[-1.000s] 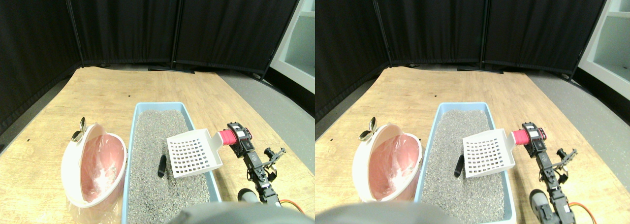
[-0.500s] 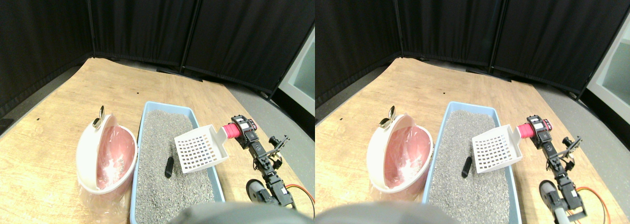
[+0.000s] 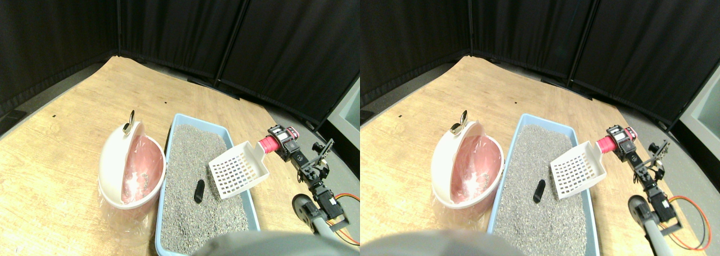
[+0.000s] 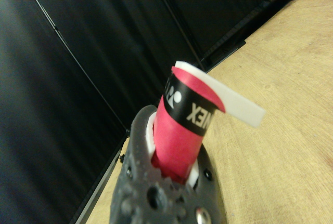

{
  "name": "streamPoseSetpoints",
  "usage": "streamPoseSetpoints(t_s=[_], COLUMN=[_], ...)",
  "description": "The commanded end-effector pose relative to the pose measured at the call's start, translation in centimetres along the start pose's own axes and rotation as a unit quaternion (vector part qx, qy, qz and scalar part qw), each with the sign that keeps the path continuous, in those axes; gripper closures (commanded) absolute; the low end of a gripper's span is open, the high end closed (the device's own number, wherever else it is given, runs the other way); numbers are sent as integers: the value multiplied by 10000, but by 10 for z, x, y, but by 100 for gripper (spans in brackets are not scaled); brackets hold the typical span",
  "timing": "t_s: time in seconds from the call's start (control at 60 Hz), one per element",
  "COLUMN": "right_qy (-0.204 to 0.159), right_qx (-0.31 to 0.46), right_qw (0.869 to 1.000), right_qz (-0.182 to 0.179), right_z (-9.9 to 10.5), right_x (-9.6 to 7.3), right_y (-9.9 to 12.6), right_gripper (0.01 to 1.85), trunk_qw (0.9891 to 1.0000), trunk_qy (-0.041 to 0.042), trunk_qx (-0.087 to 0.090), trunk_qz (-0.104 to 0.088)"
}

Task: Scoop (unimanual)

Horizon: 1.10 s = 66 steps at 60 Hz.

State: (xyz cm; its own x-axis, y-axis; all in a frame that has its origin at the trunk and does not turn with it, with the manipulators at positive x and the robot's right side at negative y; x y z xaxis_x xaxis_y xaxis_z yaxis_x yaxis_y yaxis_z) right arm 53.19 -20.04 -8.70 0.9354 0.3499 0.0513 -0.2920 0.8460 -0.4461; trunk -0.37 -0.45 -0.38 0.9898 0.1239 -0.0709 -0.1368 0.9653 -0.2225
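The right gripper (image 3: 280, 142) is closed around the red-wrapped handle (image 3: 268, 146) of a white slotted scoop (image 3: 238, 170); in the wrist view the dark jaw frame (image 4: 166, 193) hugs the red wrap (image 4: 179, 135) on both sides, with a black band and a white tab at its end. The scoop's perforated pan hangs tilted over the right side of a light blue litter tray (image 3: 167, 155), its lower lip near or at the grey litter (image 3: 191, 177); contact cannot be told. 1 small dark object (image 3: 199, 191) lies on the litter just to the left of the scoop's lower corner, apart from it, with bare litter between them. Touching or nearly touching the tray's left wall stands a white bin (image 3: 112, 166) lined with a pink plastic bag (image 3: 140, 169), its opening tipped toward the tray, a few small specks showing inside, and a shiny metal clip (image 3: 129, 122) on its far rim. Everything rests on a wooden floor panel (image 3: 62, 132). Black curtain screens (image 3: 169, 25) close off the back, and an orange cable (image 3: 344, 202) loops beside the arm (image 3: 315, 183) at the lower right.
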Motion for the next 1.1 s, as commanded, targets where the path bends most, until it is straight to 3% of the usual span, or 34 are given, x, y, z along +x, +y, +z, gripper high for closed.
streamPoseSetpoints(t_s=[0.017, 0.05, 0.267, 0.383, 0.65, 0.883, 1.1], right_qy=[-314, -410, -289, -247, -151, -286, -174], right_qx=[-56, -187, -644, -985, -1449, -1572, -1229], right_qw=[9995, 9987, 9967, 9936, 9883, 9835, 9865], right_qz=[40, 223, 395, 505, 456, 853, 1069], right_z=[11, 12, 18, 20, 15, 13, 12], right_x=[2, 3, 5, 6, 10, 6, -4], right_y=[2, 5, 15, 22, 24, 37, 58], right_gripper=[180, 180, 180, 180, 180, 180, 180], trunk_qw=[9997, 9997, 9993, 9993, 9992, 9991, 9984], trunk_qy=[104, 106, 207, 221, 266, 308, 412], trunk_qx=[-148, -157, -207, -218, -200, -197, -267], trunk_qz=[138, 149, 219, 231, 222, 221, 281])
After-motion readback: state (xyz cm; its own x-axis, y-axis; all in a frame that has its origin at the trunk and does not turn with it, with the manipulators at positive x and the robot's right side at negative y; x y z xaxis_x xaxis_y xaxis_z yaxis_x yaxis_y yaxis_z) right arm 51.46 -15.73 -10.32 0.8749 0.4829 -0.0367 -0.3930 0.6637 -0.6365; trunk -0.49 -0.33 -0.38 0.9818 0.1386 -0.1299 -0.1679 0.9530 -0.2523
